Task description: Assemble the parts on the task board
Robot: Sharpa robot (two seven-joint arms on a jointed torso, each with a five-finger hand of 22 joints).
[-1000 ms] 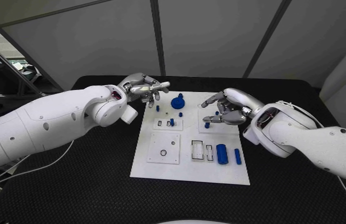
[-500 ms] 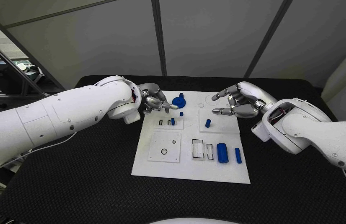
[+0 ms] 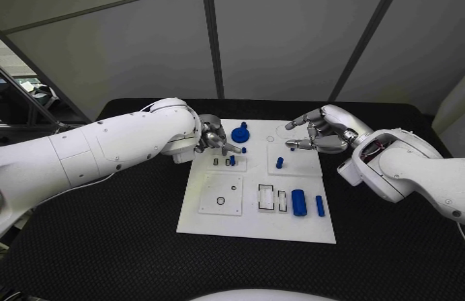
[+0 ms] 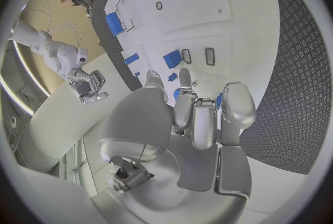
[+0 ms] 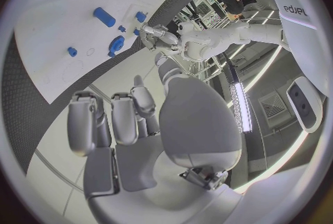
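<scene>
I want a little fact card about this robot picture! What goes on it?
Table: black table
Board: white task board in the middle of the table
Left hand: left hand low over the board's far left part, fingers by a small blue part standing there; whether it grips the part, cannot tell
Right hand: right hand above the board's far right corner, fingers apart, holding nothing
Round piece: blue round part at the board's far edge
Near pieces: thick blue cylinder and thin blue bar lying near the board's front right
</scene>
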